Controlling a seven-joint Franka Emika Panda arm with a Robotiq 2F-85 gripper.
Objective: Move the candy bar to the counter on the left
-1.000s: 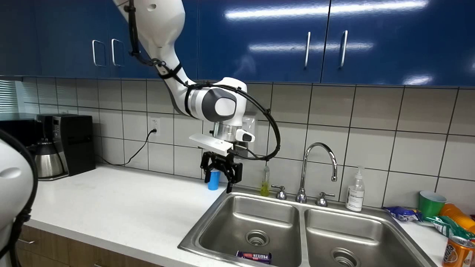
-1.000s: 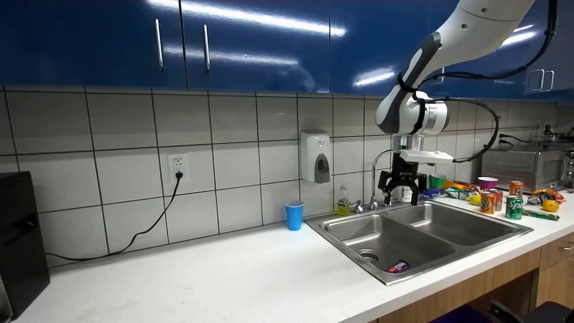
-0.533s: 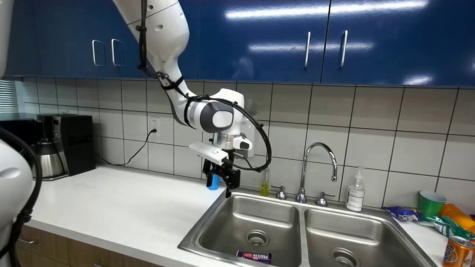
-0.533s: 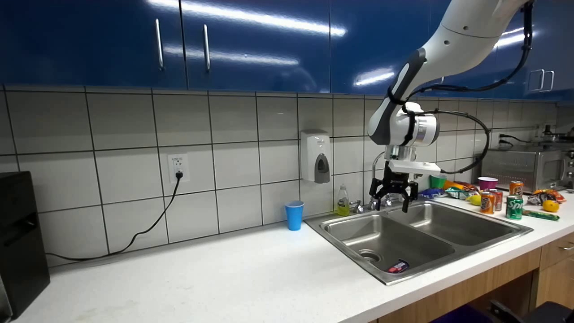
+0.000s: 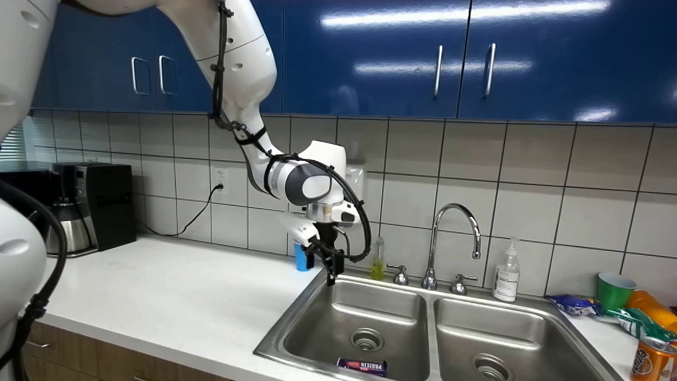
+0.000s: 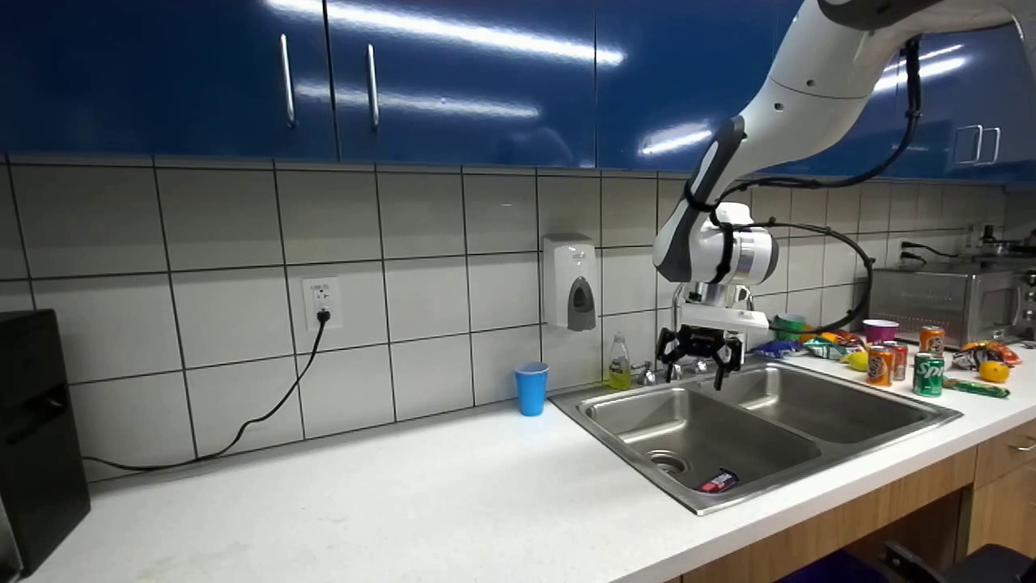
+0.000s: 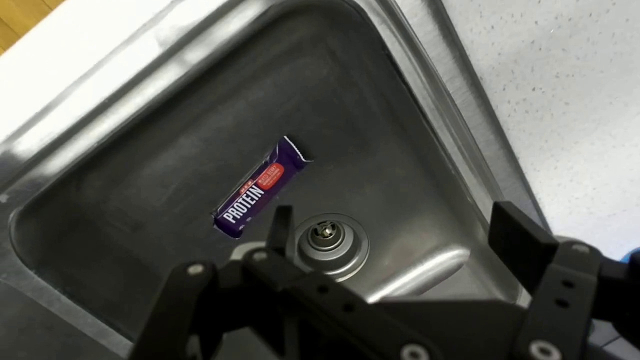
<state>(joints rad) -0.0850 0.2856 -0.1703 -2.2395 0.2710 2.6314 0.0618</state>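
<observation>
The candy bar, in a dark purple wrapper with a red patch and white lettering, lies flat on the floor of the near-left sink basin. It shows in both exterior views (image 5: 363, 366) (image 6: 719, 482) and in the wrist view (image 7: 257, 187). My gripper (image 5: 320, 272) (image 6: 694, 379) is above the back of that basin, higher than the bar and apart from it. In the wrist view my gripper (image 7: 400, 230) is wide open with nothing between its fingers; the bar lies beyond the left finger (image 7: 281, 227). The off-white counter (image 5: 158, 296) (image 6: 364, 502) extends left of the sink.
The steel double sink (image 5: 288, 312) has raised rims and a tall faucet (image 5: 432, 248) behind it. A blue cup (image 6: 531, 390) and a soap bottle (image 6: 619, 364) stand near the back wall. Cans (image 6: 928, 374) and snack bags are right of the sink. Blue cabinets hang above.
My arm has come down and the gripper is lower over the sink, shifted slightly left in an exterior view, with the wrist turned a little. The candy bar has not moved.
</observation>
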